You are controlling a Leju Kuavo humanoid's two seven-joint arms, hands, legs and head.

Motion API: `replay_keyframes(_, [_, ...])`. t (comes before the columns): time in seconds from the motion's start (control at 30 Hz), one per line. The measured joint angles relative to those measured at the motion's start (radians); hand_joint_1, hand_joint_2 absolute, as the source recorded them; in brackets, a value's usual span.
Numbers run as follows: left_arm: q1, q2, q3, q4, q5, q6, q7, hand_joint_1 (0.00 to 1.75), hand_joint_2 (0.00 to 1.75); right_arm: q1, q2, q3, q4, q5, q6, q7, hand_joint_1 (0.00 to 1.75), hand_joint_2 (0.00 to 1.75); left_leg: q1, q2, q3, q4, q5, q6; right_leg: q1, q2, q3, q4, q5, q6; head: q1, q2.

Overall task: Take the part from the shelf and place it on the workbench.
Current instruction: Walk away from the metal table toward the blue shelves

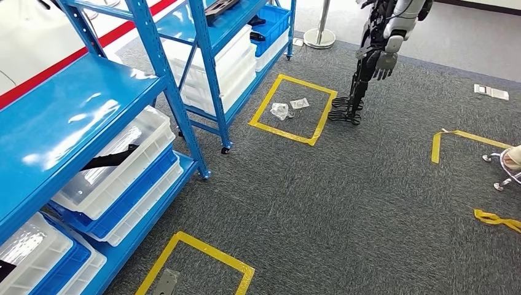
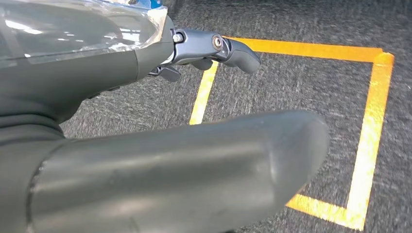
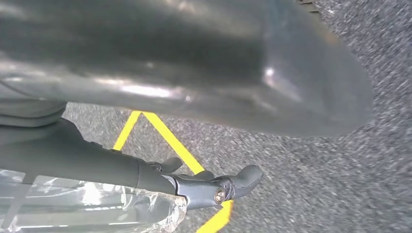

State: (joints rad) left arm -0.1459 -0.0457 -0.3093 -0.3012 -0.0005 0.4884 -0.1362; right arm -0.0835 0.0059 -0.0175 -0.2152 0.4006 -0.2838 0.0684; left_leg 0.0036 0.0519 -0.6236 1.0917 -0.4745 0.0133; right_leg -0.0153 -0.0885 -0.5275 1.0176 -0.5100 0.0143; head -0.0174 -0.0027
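Note:
A black part point(image 1: 110, 158) lies in a white bin point(image 1: 132, 166) on the low level of the blue shelf point(image 1: 67, 104) at my left. More dark parts point(image 1: 224, 7) sit in the bins of the farther shelf. My left hand point(image 2: 160, 160) hangs over the carpet above a yellow tape square point(image 2: 371, 116), its fingers point(image 2: 218, 48) stretched out and apart from the thumb, with nothing between them. My right hand point(image 3: 194, 68) hangs the same way, fingers point(image 3: 218, 187) extended and empty. Crinkled clear plastic point(image 2: 73, 29) lies beside the fingers in both wrist views point(image 3: 97, 206).
Another robot point(image 1: 375, 55) stands on the carpet at the far side. Small clear bags point(image 1: 287, 109) lie inside a taped square point(image 1: 295, 110). A nearer taped square point(image 1: 196, 267) holds a grey piece point(image 1: 166, 283). A chair base point(image 1: 507, 169) is at the right edge.

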Motion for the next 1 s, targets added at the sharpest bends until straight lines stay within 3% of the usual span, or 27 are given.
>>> replay_keyframes(0.07, [-0.003, 0.0, 0.0, 0.0, 0.0, 0.0, -0.001, 0.0, 0.0, -0.001, 0.0, 0.0, 0.0, 0.0, 0.0, 0.0, 0.0, 0.0, -0.01, 0.023, 0.028, -0.058, 0.009, 0.009, 0.007, -0.019, 0.004, 0.0, -0.005, 0.008, 0.002, 0.0])
replay_keyframes(0.13, [-0.003, 0.001, 0.0, 0.0, 0.0, 0.0, -0.001, 0.0, 0.0, -0.003, 0.001, 0.0, -0.001, 0.0, 0.0, 0.0, 0.0, 0.0, -0.013, 0.0, 0.026, -0.065, 0.011, 0.018, 0.009, -0.037, 0.009, -0.002, -0.009, 0.018, 0.004, 0.0])
replay_keyframes(0.2, [-0.003, 0.002, 0.0, 0.0, 0.0, 0.0, -0.001, 0.0, 0.0, -0.006, 0.002, 0.0, -0.003, 0.0, 0.0, 0.0, 0.0, 0.0, -0.007, -0.024, 0.03, -0.076, 0.019, 0.031, 0.007, 0.0, 0.0, 0.023, -0.027, 0.025, 0.005, 0.0])
replay_keyframes(0.27, [-0.006, 0.001, 0.0, 0.0, 0.0, 0.0, -0.001, 0.0, 0.0, -0.004, 0.001, 0.0, -0.003, 0.001, 0.0, 0.0, 0.0, 0.0, -0.002, -0.044, 0.032, -0.081, 0.025, 0.04, 0.003, 0.059, -0.036, 0.103, -0.068, 0.022, 0.007, 0.0])
replay_keyframes(0.33, [-0.007, -0.002, 0.0, 0.0, 0.0, -0.001, -0.001, 0.0, 0.0, 0.0, 0.001, 0.0, -0.003, -0.001, 0.0, 0.0, 0.0, 0.0, -0.001, -0.066, 0.03, -0.081, 0.026, 0.043, 0.003, 0.079, -0.088, 0.212, -0.111, 0.018, 0.009, 0.0])
replay_keyframes(0.4, [-0.005, -0.004, 0.0, 0.0, 0.0, -0.001, -0.001, 0.0, 0.0, 0.005, 0.0, 0.0, -0.003, -0.002, 0.0, 0.0, 0.0, 0.0, 0.0, -0.092, 0.03, -0.08, 0.027, 0.043, 0.001, 0.083, -0.124, 0.277, -0.123, 0.026, 0.009, 0.0])
replay_keyframes(0.43, [-0.003, -0.004, 0.0, 0.0, 0.0, -0.001, -0.001, 0.0, 0.0, 0.007, -0.001, 0.0, -0.003, -0.002, 0.0, 0.001, 0.0, 0.0, 0.001, -0.107, 0.031, -0.079, 0.027, 0.042, -0.001, 0.085, -0.121, 0.262, -0.108, 0.035, 0.009, 0.0])
replay_keyframes(0.47, [-0.002, -0.004, 0.0, 0.0, 0.0, -0.001, -0.001, 0.0, 0.0, 0.008, -0.001, 0.0, -0.003, -0.003, 0.0, 0.001, 0.0, 0.0, 0.002, -0.122, 0.032, -0.078, 0.027, 0.04, -0.005, 0.09, -0.099, 0.21, -0.08, 0.047, 0.009, 0.0])
replay_keyframes(0.53, [-0.003, -0.004, 0.0, 0.0, 0.0, -0.002, -0.001, 0.0, 0.0, 0.009, 0.0, 0.0, -0.003, -0.004, 0.001, 0.001, 0.0, 0.0, 0.003, -0.149, 0.03, -0.073, 0.026, 0.03, -0.015, 0.128, -0.041, 0.071, -0.021, 0.064, 0.011, 0.0])
replay_keyframes(0.6, [-0.003, -0.004, 0.0, 0.0, 0.0, -0.002, -0.001, 0.0, 0.0, 0.008, 0.002, 0.0, -0.002, -0.006, 0.001, 0.001, 0.0, 0.0, 0.0, -0.168, 0.025, -0.07, 0.025, 0.018, -0.018, 0.151, -0.013, 0.006, 0.002, 0.058, 0.012, 0.0])
replay_keyframes(0.67, [-0.002, -0.002, 0.0, 0.001, -0.001, -0.001, -0.001, 0.0, 0.0, 0.006, 0.005, 0.0, -0.002, -0.008, 0.002, 0.001, 0.0, 0.0, 0.002, -0.183, 0.021, -0.073, 0.03, 0.006, -0.016, 0.134, -0.01, 0.005, 0.006, 0.04, 0.01, 0.0])
replay_keyframes(0.7, [-0.002, -0.001, 0.0, 0.001, -0.001, 0.0, 0.0, 0.0, 0.0, 0.005, 0.006, 0.0, -0.002, -0.009, 0.001, 0.0, 0.0, 0.0, 0.002, -0.176, 0.018, -0.07, 0.029, 0.001, -0.016, 0.125, -0.009, 0.004, 0.008, 0.034, 0.01, 0.0])
replay_keyframes(0.77, [-0.003, 0.001, 0.0, 0.002, -0.002, 0.001, 0.001, 0.0, 0.0, 0.005, 0.008, 0.0, -0.002, -0.01, 0.001, 0.0, 0.0, 0.0, 0.002, -0.128, -0.007, -0.021, -0.004, -0.007, -0.02, 0.103, -0.008, 0.002, 0.011, 0.017, 0.003, 0.0])
replay_keyframes(0.83, [-0.006, 0.0, 0.0, 0.001, -0.004, 0.001, 0.001, 0.0, 0.0, 0.008, 0.009, 0.0, -0.002, -0.01, 0.0, 0.0, 0.0, 0.0, 0.002, -0.075, -0.066, 0.103, -0.068, -0.013, -0.015, 0.076, -0.008, 0.002, 0.008, 0.004, -0.004, 0.0])
replay_keyframes(0.9, [-0.005, 0.0, 0.0, 0.002, -0.005, 0.001, 0.001, 0.0, 0.0, 0.01, 0.01, 0.0, -0.002, -0.01, 0.0, 0.0, 0.0, 0.0, 0.006, -0.06, -0.116, 0.203, -0.1, -0.018, -0.01, 0.047, -0.008, 0.002, 0.005, 0.0, -0.005, 0.0])
replay_keyframes(0.93, [-0.004, 0.0, 0.0, 0.002, -0.006, 0.002, 0.001, 0.0, 0.0, 0.01, 0.01, 0.0, -0.002, -0.01, 0.0, 0.0, 0.0, 0.0, 0.007, -0.056, -0.115, 0.203, -0.089, -0.018, -0.01, 0.034, -0.007, 0.002, 0.004, -0.001, -0.005, 0.0])
replay_keyframes(1.0, [-0.003, 0.0, 0.0, 0.002, -0.007, 0.003, 0.001, 0.0, 0.0, 0.008, 0.011, 0.0, -0.002, -0.009, 0.0, 0.0, 0.0, 0.0, 0.008, -0.033, -0.057, 0.096, -0.028, -0.015, -0.009, 0.012, -0.001, 0.002, 0.0, 0.0, -0.006, 0.0])
